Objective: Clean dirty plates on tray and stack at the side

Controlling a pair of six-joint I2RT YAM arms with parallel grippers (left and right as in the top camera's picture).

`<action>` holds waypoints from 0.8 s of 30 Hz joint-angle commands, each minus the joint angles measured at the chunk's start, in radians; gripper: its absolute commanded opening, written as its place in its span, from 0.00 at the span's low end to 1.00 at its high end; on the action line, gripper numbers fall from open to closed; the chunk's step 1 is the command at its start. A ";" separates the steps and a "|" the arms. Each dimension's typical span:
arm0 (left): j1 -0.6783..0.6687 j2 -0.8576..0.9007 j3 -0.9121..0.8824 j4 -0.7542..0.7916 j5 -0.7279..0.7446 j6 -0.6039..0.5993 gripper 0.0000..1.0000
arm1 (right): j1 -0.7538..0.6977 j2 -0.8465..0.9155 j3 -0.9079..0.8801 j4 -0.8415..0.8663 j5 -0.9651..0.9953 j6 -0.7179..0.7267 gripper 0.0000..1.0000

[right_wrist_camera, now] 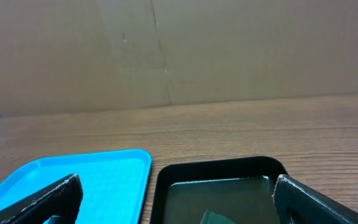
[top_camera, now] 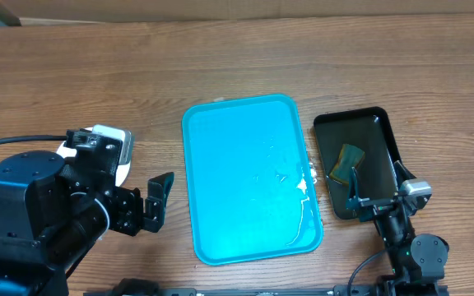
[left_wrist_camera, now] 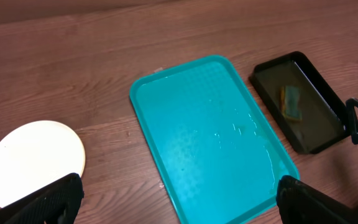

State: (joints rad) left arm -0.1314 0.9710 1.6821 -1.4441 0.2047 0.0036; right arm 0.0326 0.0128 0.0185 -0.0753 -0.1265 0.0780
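The blue tray (top_camera: 249, 177) lies in the middle of the table, holding only water drops; it also shows in the left wrist view (left_wrist_camera: 204, 137) and the right wrist view (right_wrist_camera: 86, 177). A white plate (left_wrist_camera: 33, 162) lies on the wood left of the tray. In the overhead view its edge (top_camera: 123, 154) shows from under my left arm. I cannot tell whether other plates lie beneath it. My left gripper (top_camera: 156, 201) (left_wrist_camera: 179, 205) is open and empty between the plate and the tray. My right gripper (top_camera: 356, 196) (right_wrist_camera: 179, 205) is open and empty over the near end of the black tray.
A glossy black tray (top_camera: 377, 131) (left_wrist_camera: 328, 134) (right_wrist_camera: 222, 171) with water and a green-yellow sponge (top_camera: 348, 160) (left_wrist_camera: 291, 102) stands right of the blue tray. A cardboard wall (right_wrist_camera: 166, 56) runs along the table's far edge.
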 commanded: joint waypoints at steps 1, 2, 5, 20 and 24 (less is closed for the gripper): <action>0.003 -0.018 0.000 0.002 0.002 0.012 1.00 | -0.004 -0.008 -0.010 0.004 0.002 0.003 1.00; 0.005 -0.029 -0.007 0.006 -0.006 0.020 1.00 | -0.004 -0.008 -0.010 0.004 0.002 0.003 1.00; 0.043 -0.088 -0.065 0.082 -0.051 0.023 1.00 | -0.004 -0.008 -0.010 0.004 0.002 0.003 1.00; 0.206 -0.640 -0.902 0.876 -0.051 -0.116 1.00 | -0.004 -0.008 -0.010 0.004 0.002 0.003 1.00; 0.210 -0.811 -1.140 1.035 -0.048 -0.146 1.00 | -0.004 -0.008 -0.010 0.004 0.002 0.003 1.00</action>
State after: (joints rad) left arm 0.0727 0.2626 0.6785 -0.4793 0.1596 -0.0990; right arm 0.0326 0.0128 0.0185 -0.0757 -0.1265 0.0780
